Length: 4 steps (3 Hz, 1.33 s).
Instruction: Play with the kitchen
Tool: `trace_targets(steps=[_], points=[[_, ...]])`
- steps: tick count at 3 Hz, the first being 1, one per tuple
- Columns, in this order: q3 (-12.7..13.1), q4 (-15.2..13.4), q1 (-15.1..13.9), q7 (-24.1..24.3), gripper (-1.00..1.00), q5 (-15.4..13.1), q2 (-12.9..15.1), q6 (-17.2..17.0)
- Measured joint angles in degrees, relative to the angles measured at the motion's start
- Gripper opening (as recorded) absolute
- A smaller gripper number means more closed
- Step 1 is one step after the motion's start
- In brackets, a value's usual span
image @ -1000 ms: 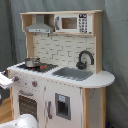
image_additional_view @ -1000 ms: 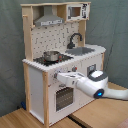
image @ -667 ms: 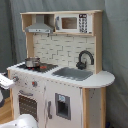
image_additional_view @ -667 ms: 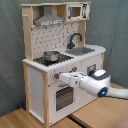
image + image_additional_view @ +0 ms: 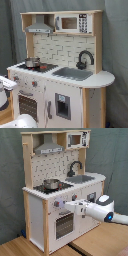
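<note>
The kitchen [image 5: 60, 188] stood on a wooden floor [image 5: 20, 247] before a grey curtain: white panels, pale-wood edges, a white tile-patterned back, a grey hood [image 5: 39, 26], a curved black faucet [image 5: 85, 57]. A shiny metal pot [image 5: 50, 183] sat on its stove. The gripper [image 5: 60, 204] reached its knobs; I could not tell its opening
</note>
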Motion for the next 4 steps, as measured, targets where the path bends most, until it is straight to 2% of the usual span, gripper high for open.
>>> trace_targets(steps=[1, 2, 4], points=[[-0.36, -2.96, -0.03, -1.99, 1.0, 0.0, 0.01, 6.07], [-0.31, -4.84, -1.66, -4.23, 1.0, 0.0, 0.01, 11.65], [-0.14, -7.88, -7.21, -8.26, 1.0, 0.0, 0.02, 21.3]])
